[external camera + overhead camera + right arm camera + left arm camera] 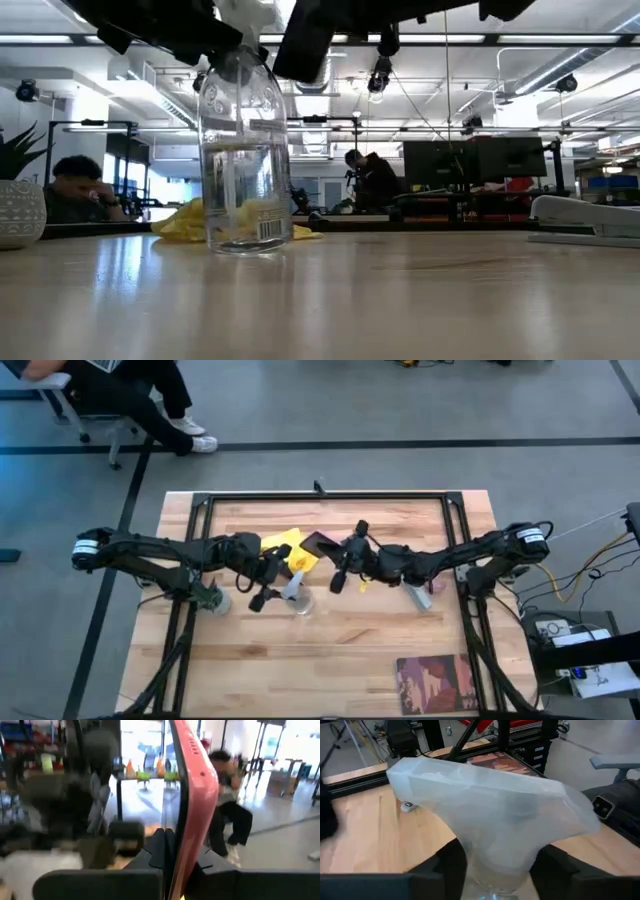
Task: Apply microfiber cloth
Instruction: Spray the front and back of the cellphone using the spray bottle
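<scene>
Left hand (268, 592): near the middle of the wooden surface (350, 650), its dark fingers (445, 865) closed on either side of the neck of the clear spray bottle (297, 592), just under the white trigger head (485, 805).
Spray bottle: upright on the surface; in the low view it stands at the front about half full of clear liquid, with a barcode label low on its wall (243, 160).
Right hand (345, 565): just to the right of the left hand, clamped on the lower edge of a phone (318, 545), which the right wrist view shows edge-on, in a pink case (192, 795), standing up between the fingers.
Microfiber cloth (285, 550): bright yellow, lying crumpled on the surface between the two hands, toward the far side, just behind the bottle; the low view shows it as a low yellow heap (185, 222) behind the bottle's base. Neither hand touches it.
Other things: a stapler (418, 596) beside the right arm; a dark patterned book (435, 682) at the near right corner.
Room: a seated person (75, 190) in the background at left.
</scene>
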Available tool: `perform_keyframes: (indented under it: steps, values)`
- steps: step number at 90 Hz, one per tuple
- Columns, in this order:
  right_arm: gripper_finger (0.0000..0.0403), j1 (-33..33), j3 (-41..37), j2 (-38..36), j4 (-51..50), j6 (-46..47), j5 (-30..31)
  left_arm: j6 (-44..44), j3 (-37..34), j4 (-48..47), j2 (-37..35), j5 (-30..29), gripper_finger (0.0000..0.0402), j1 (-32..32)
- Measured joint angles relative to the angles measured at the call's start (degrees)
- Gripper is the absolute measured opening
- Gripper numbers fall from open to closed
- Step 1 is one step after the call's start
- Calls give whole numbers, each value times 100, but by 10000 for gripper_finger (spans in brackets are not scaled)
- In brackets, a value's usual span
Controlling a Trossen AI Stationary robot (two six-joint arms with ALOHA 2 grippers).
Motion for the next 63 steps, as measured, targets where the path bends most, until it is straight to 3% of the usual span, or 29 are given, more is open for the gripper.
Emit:
perform_keyframes:
  steps: [16, 34, 47, 63]
  values:
    - [3, -74, 37, 181, -338, 360, -549, -9, 0, 73, 2, -11, 282, -2]
    - [3, -291, 37, 524, -356, 796, -914, -31, -2, 119, 7, 9, 299, -2]
    - [3, -412, 39, 649, -289, 974, -1191, -51, -2, 117, 7, 51, 271, -2]
    - [3, -424, 42, 680, -311, 992, -1198, -90, -4, 107, 7, 101, 191, -7]
